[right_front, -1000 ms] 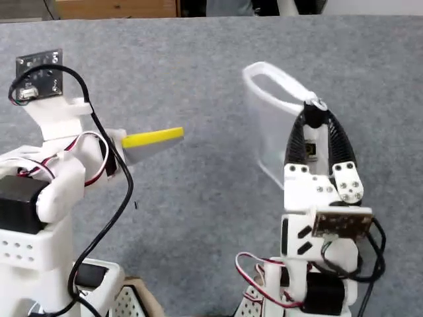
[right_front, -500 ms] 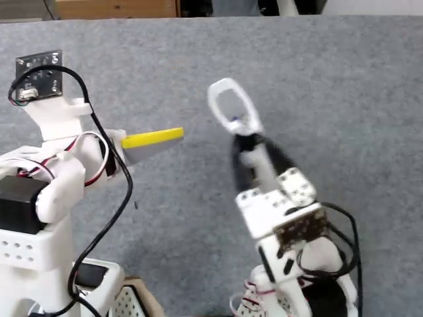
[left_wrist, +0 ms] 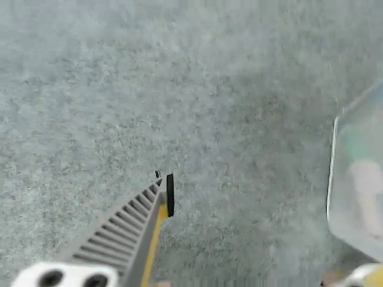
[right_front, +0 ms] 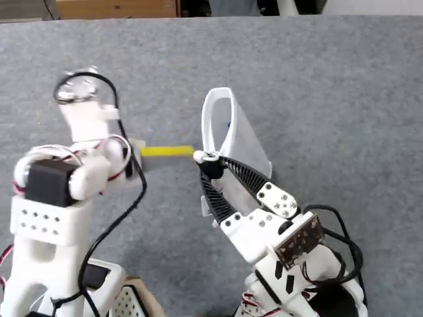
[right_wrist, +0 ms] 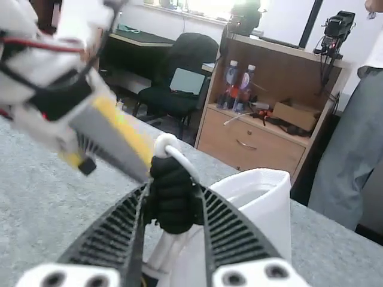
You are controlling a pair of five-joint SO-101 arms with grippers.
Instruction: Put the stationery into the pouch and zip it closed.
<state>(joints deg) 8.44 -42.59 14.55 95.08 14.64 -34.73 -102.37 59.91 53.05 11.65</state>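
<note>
The clear pouch [right_front: 239, 135] stands on the grey table with its white-rimmed mouth [right_front: 217, 105] held wide. My right gripper [right_front: 209, 166] is shut on the rim's near corner, and its black fingers [right_wrist: 173, 197] pinch the white edge of the pouch [right_wrist: 257, 191]. My left gripper [right_front: 188, 151], yellow and grey, lies level just left of that corner with its tip almost touching it. Its jaws look open [left_wrist: 166, 194], and I see no stationery between them. The pouch [left_wrist: 353, 191] lies ahead of the tip. The left gripper [right_wrist: 87, 166] points at the pouch.
Grey felt covers the table [right_front: 344, 86]. A wooden edge [right_front: 115, 8] runs along the back, and a cardboard corner [right_front: 142, 296] sits at the front between the arm bases. Open felt lies to the right of and behind the pouch.
My right arm swung left with the pouch, carrying it from right of centre to the middle. My left arm turned, and its tip now meets the pouch's gripped corner.
</note>
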